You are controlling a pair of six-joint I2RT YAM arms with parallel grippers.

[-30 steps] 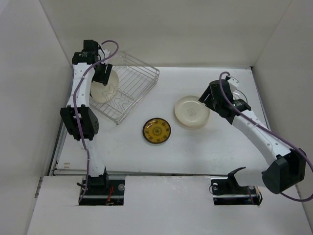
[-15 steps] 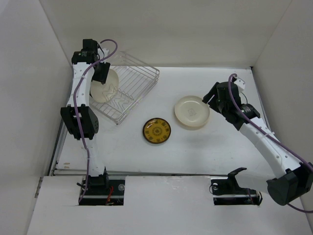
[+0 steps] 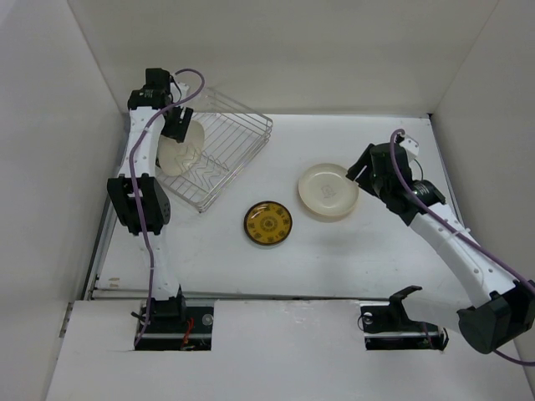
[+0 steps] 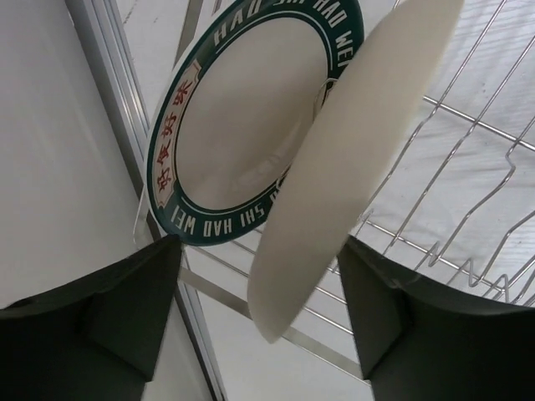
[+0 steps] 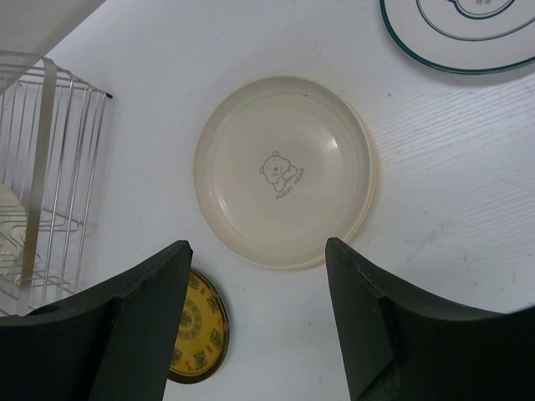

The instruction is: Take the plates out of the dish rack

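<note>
The wire dish rack (image 3: pixel 242 134) stands at the back left. Two plates stand upright at its left end: a white one with a dark teal lettered rim (image 4: pixel 251 125) and a cream one (image 4: pixel 351 159), seen edge-on. My left gripper (image 4: pixel 263 309) is open, and the cream plate's edge hangs between its fingers with a gap on both sides. My right gripper (image 5: pixel 259 317) is open above the table, just short of a flat cream plate with a bear print (image 5: pixel 284 171). A small dark plate with a gold centre (image 3: pixel 268 223) lies mid-table.
Another white plate with a thin teal line (image 5: pixel 468 33) lies flat beyond the cream one. The side wall and a metal rail (image 4: pixel 109 83) run close along the rack's left side. The back wall stands right behind the rack.
The right arm has swung its elbow out to the right, with its wrist still near the bear plate. The left wrist has shifted slightly right over the rack's plates.
</note>
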